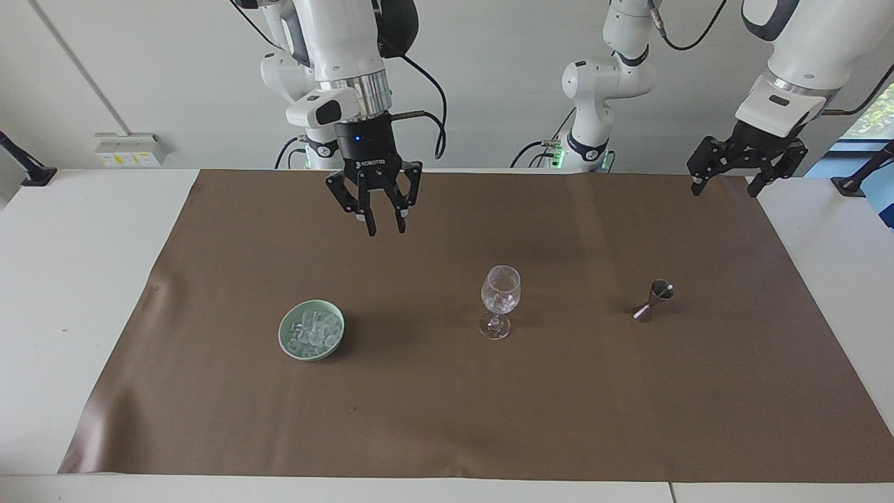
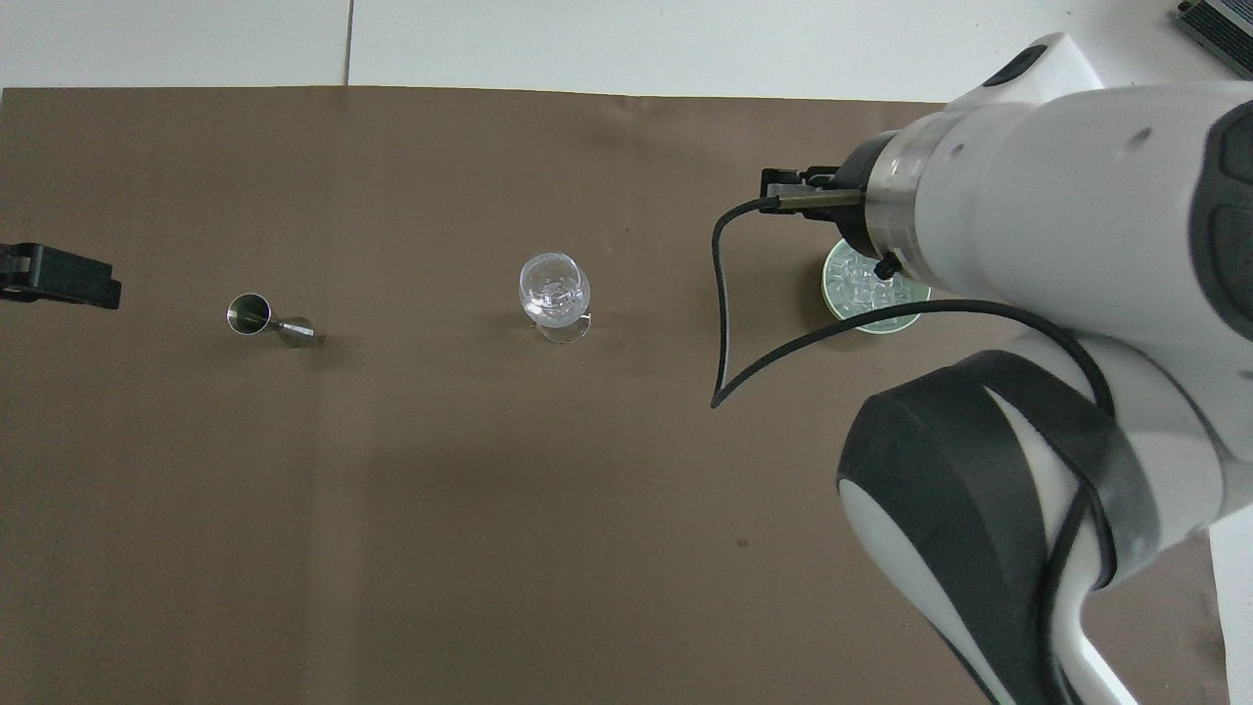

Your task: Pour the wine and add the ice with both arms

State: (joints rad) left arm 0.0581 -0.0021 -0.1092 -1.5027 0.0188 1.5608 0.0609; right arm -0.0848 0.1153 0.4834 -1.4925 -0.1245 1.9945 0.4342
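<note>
Brown mat, ice half-covered

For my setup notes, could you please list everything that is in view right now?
Cloth: one, brown, covers most of the white table.
Bowl: one, pale green, toward the right arm's end of the cloth.
Ice: a heap, clear, in the bowl; some clear chunks also in the glass.
Glass: one, clear, stemmed, upright mid-cloth.
Jigger: one, metal, toward the left arm's end.
Right gripper: black, fingertips apart, empty, raised over the cloth.
Left gripper: black, open, empty, waits raised over the cloth's edge at its own end.
</note>
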